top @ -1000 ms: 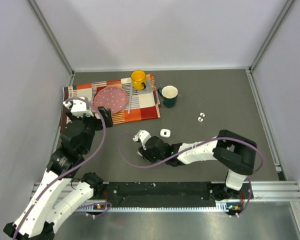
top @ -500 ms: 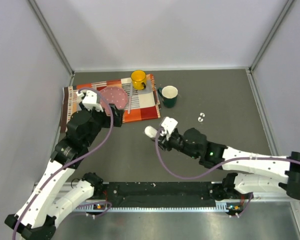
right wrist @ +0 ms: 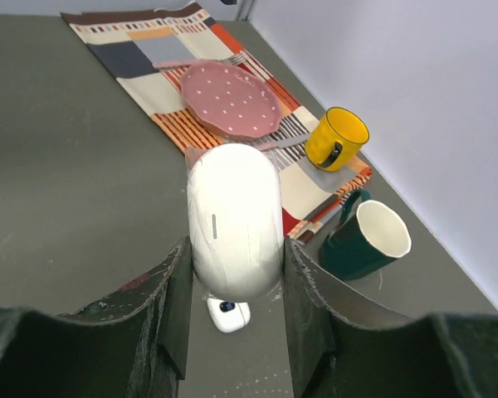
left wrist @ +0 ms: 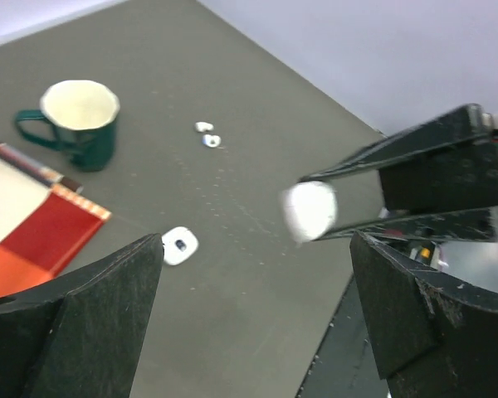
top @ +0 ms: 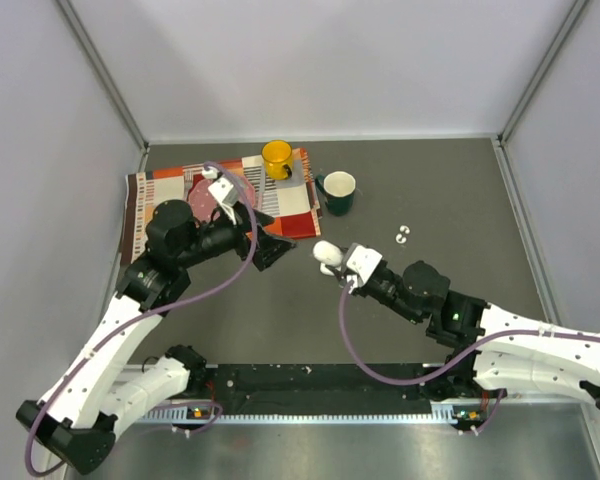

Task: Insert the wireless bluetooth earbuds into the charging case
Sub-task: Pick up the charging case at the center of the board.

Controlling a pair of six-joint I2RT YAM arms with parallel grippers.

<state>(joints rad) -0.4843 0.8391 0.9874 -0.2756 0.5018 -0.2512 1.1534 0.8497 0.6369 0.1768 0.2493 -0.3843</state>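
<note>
White charging case [right wrist: 235, 220] is clamped aloft by the right gripper [right wrist: 235, 249], likely for opening. The left gripper [left wrist: 257, 246] is spread wide.

Nothing readable is showing in any of the views: no words, brand names, numbers or signs. The white case [right wrist: 234, 220] is carrying only a short grey dash on its shell, and it is not forming a letter or a figure.
</note>
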